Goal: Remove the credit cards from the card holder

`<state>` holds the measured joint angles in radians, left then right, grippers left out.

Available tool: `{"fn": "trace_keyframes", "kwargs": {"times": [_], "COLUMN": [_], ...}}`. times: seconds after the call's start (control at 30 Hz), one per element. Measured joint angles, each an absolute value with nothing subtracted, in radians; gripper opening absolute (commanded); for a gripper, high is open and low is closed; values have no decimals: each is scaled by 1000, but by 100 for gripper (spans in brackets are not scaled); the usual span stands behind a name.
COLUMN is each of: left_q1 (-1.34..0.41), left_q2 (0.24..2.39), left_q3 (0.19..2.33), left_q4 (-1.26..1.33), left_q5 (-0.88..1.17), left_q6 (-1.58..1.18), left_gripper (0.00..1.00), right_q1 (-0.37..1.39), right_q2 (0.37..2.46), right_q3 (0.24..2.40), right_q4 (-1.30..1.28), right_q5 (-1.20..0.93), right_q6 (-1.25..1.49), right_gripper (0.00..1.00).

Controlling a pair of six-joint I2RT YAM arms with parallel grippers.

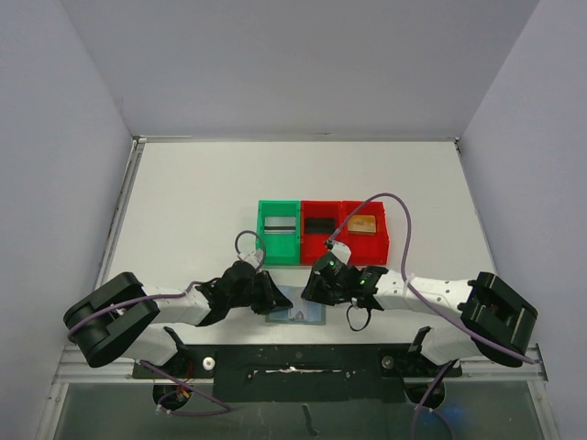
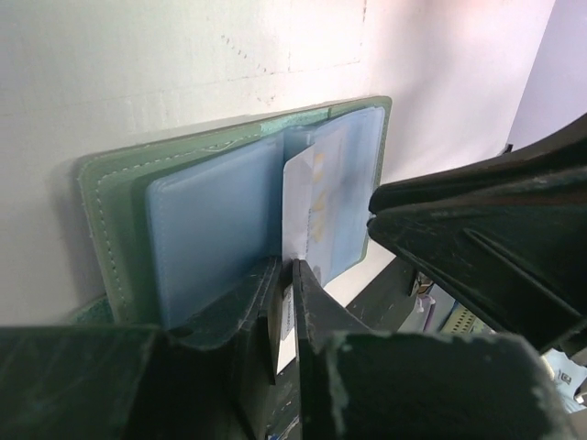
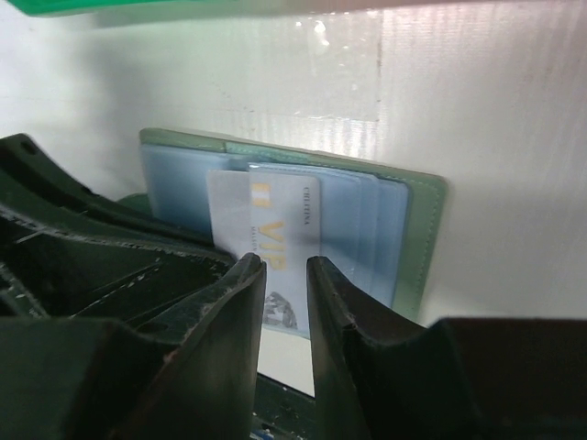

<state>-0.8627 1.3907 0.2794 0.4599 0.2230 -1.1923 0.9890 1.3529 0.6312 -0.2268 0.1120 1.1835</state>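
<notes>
Card holder (image 2: 108, 215): grey-green outer, pale stitching along the edge; inner panels pale blue, translucent. Credit card (image 3: 280, 225): white, gold "VIP" lettering, small grey print. Green bin (image 1: 278, 207), one; red bins (image 1: 319, 209), two. Counter (image 1: 183, 211): white.

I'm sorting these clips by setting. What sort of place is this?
Likely a robotics lab cell: plain white walls box in a white table, a left arm and right arm sit at its near edge, and plastic bins stand in a row.

The left hand (image 2: 284, 307) and right hand (image 3: 286, 284) crowded the holder (image 2: 110, 202), the left pinching a jutting card (image 2: 307, 197). Bins (image 1: 323, 231) stood close behind; the counter (image 1: 193, 202) beyond lay free.
</notes>
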Motion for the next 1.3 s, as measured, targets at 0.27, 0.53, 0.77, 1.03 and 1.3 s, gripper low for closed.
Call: {"fn": "trace_keyframes", "kwargs": {"times": [0.27, 0.53, 0.77, 1.03, 1.3], "left_q1": [-862, -862, -862, -851, -840], "left_q2": [1391, 1407, 1427, 1422, 1379], "left_q3": [281, 288, 287, 285, 285], "left_q4": [449, 464, 487, 511, 458], "left_q5": [226, 245, 252, 270, 266], "left_q6": [-1191, -1192, -1201, -1202, -1186], "left_gripper": [20, 23, 6, 0, 0], "right_q1": [971, 960, 954, 934, 896], "right_q2": [1351, 1367, 1373, 1373, 1335], "right_q3": [585, 569, 562, 566, 566], "right_q4": [-186, -163, -147, -159, -199], "right_q5": [66, 47, 34, 34, 36], "right_q6": [1189, 1227, 1240, 1238, 1148], "right_gripper": [26, 23, 23, 24, 27]}}
